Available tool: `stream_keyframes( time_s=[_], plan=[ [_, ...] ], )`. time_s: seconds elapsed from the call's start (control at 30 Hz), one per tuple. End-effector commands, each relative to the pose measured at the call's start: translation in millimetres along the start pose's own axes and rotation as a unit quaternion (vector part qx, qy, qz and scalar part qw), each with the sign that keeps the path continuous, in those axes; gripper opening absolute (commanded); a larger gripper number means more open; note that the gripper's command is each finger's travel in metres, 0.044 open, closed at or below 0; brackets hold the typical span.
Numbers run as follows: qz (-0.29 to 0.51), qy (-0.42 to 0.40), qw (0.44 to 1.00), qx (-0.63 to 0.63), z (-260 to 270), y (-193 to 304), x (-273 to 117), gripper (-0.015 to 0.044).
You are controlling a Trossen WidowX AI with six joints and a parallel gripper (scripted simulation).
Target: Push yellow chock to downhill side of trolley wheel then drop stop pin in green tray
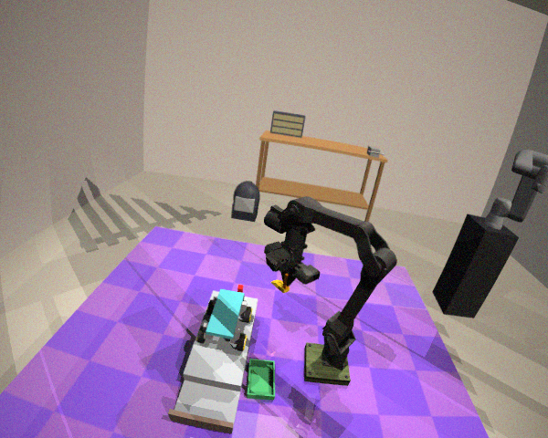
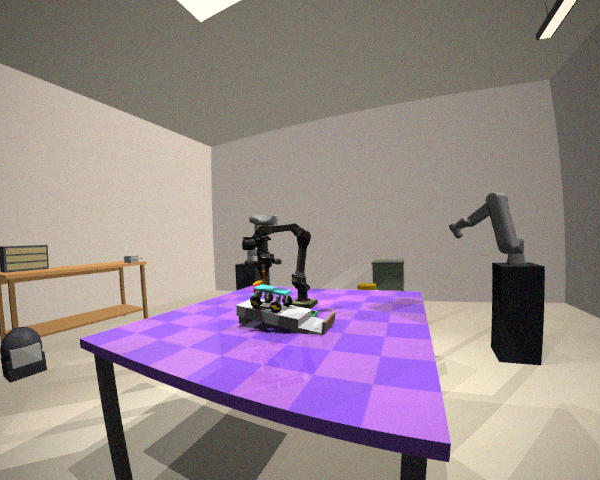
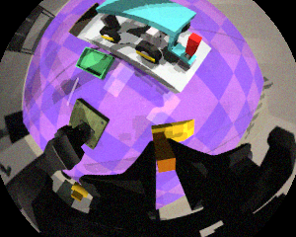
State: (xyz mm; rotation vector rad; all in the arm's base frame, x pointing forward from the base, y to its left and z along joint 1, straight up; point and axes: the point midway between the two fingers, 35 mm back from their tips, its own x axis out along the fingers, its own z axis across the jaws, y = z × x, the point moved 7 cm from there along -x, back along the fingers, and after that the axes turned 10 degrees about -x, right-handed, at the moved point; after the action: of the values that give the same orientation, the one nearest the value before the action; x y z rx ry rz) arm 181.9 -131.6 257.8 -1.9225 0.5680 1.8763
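My gripper [image 1: 287,277] [image 3: 160,142] is shut on the orange handle of the yellow chock [image 1: 279,285] [image 2: 258,283] [image 3: 182,130]. It holds the chock in the air beside the ramp's uphill end, clear of the trolley. The chock's rubber base cannot be made out. The trolley [image 1: 226,313] [image 2: 272,290] [image 3: 148,16], with a turquoise deck and black wheels, stands on the upper part of the white ramp [image 1: 213,365] [image 2: 269,318] [image 3: 183,80]. The red-headed stop pin [image 1: 239,287] [image 3: 192,45] stands upright at its uphill end. The green tray [image 1: 261,379] [image 3: 95,63] holds nothing visible.
The tray lies beside the ramp, on the side of the arm's olive base plate [image 1: 314,372] [image 3: 91,123]. A brown end board [image 1: 201,421] [image 2: 328,322] crosses the ramp's low end. The table [image 1: 383,401] [image 2: 341,343] is purple checked.
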Motion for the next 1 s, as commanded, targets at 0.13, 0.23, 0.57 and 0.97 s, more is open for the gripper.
stream_keyframes(
  time_s=[0.13, 0.23, 0.57, 0.97],
  plan=[
    [-0.001, -0.001, 0.989, 0.149, 0.0, -0.2, -0.2, 0.0],
    [-0.001, -0.001, 0.98, 0.2, 0.0, -0.1, -0.2, 0.0],
    [0.0, -0.002, 0.932, 0.363, -0.1, -0.1, -0.2, 0.0],
    [-0.001, -0.002, 0.928, 0.374, 1.7, -5.0, 0.1, 0.0]
  ],
)
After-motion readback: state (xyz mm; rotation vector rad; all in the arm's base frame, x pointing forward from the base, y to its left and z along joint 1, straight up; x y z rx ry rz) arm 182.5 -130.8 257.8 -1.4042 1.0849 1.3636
